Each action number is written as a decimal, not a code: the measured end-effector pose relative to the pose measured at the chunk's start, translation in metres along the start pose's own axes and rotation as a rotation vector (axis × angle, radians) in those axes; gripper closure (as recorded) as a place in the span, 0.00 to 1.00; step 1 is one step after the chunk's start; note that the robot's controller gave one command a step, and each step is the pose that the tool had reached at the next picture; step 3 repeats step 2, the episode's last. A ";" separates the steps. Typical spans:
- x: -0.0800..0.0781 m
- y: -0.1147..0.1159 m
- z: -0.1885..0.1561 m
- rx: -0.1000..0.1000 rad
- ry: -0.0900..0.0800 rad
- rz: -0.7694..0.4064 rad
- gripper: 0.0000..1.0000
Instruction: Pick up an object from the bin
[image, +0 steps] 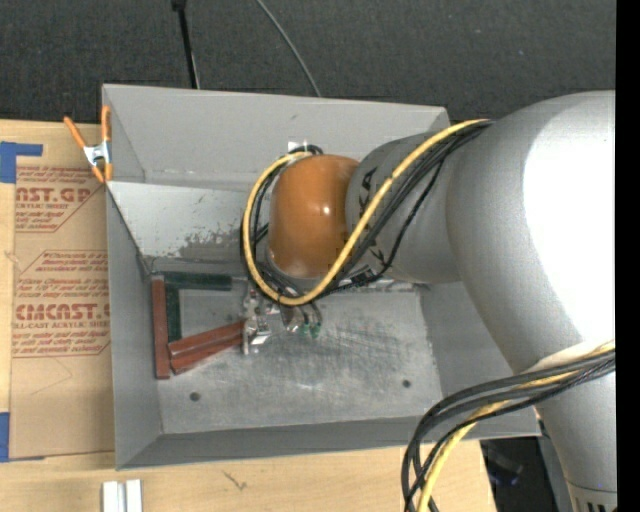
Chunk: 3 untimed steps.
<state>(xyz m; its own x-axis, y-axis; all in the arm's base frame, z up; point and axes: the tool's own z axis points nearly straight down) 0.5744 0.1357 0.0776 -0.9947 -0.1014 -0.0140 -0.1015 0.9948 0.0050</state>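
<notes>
From the overhead camera I see the hand (262, 328) low over the floor of the bin (350, 375), at the right end of a slanting reddish-brown block (203, 347) lying left of centre, though I cannot tell whether it is spread or pinching.

Red print on the cardboard (50, 250) at the left reads "CAST.GP" and "CAST ACRYLIC".

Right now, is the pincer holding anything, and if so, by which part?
It cannot be told. The pincer sits at the right end of the slanted red-brown bar, but a grip on it is not clear.
</notes>
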 end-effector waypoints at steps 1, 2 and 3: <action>0.000 0.000 0.000 0.000 0.000 0.000 1.00; -0.009 -0.017 -0.172 0.005 0.006 -0.004 1.00; -0.009 -0.017 -0.172 0.005 0.006 -0.004 1.00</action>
